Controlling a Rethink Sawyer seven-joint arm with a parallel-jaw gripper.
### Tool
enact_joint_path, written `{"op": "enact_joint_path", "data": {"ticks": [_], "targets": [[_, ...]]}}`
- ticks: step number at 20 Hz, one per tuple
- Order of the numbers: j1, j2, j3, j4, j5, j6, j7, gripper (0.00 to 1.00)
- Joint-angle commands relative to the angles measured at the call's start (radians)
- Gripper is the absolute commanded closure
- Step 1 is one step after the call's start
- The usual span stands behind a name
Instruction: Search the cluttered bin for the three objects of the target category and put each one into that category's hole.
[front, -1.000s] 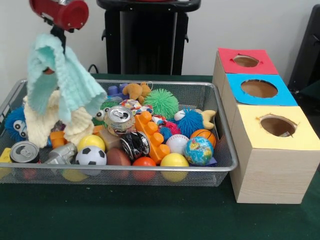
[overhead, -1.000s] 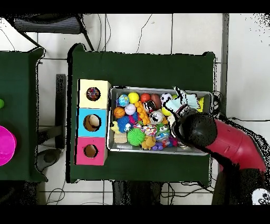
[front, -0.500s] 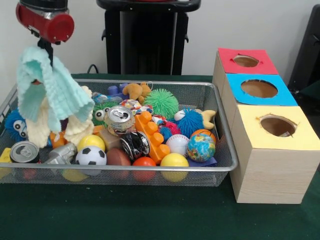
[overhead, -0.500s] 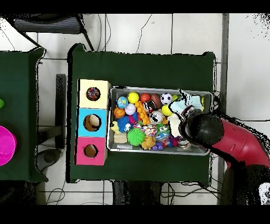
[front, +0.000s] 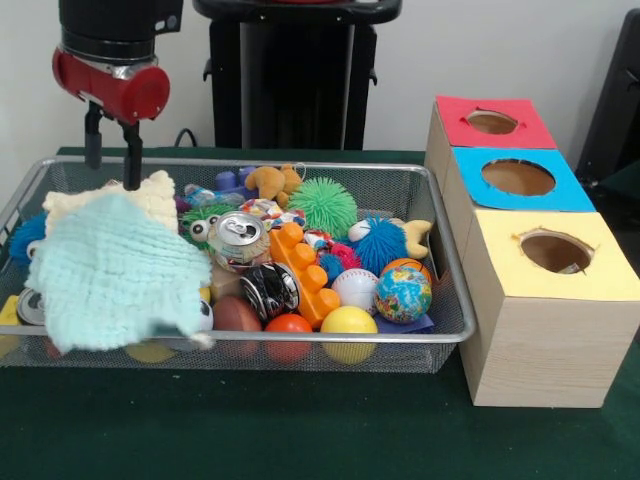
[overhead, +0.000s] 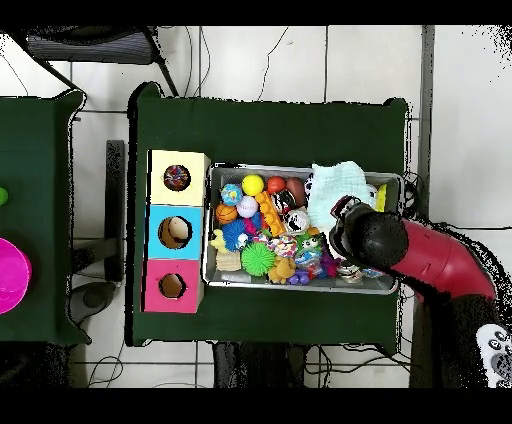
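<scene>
claw (front: 111, 150): apart, holding nothing, above bin (front: 300, 169) back left corner | mint cloth (front: 115, 275): flat at bin's front left corner, just below and in front of claw | 3 holes: box (front: 545, 330), right of bin

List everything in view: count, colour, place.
bin: 1, wire mesh, on green table
mint cloth: 1, spread over bin's left end
cream cloth: 1, behind mint cloth
cans: 2 clear, silver and dark, mid-bin; a third peeks out at cloth's left edge
orange block: 1, centre
spiky balls: green, blue, rear
globe ball: 1, right front
baseball: 1, white
yellow ball: 1, front
box: 1, red, blue, yellow holes, right of bin
gripper: 1, open, above bin's left rear
</scene>
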Motion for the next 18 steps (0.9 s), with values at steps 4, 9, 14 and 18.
{"op": "enact_joint_path", "data": {"ticks": [4,9,14,18], "targets": [[-0.003,-0.021,0.087,0.024,-0.029,0.017,-0.041,0.0],[0.018,-0.089,0.072,0.046,-0.012,0.088,-0.03,0.0],[0.029,-0.145,0.068,0.119,0.027,0.106,0.011,0.0],[0.036,-0.135,0.075,0.187,0.047,0.03,0.063,0.0]]}}
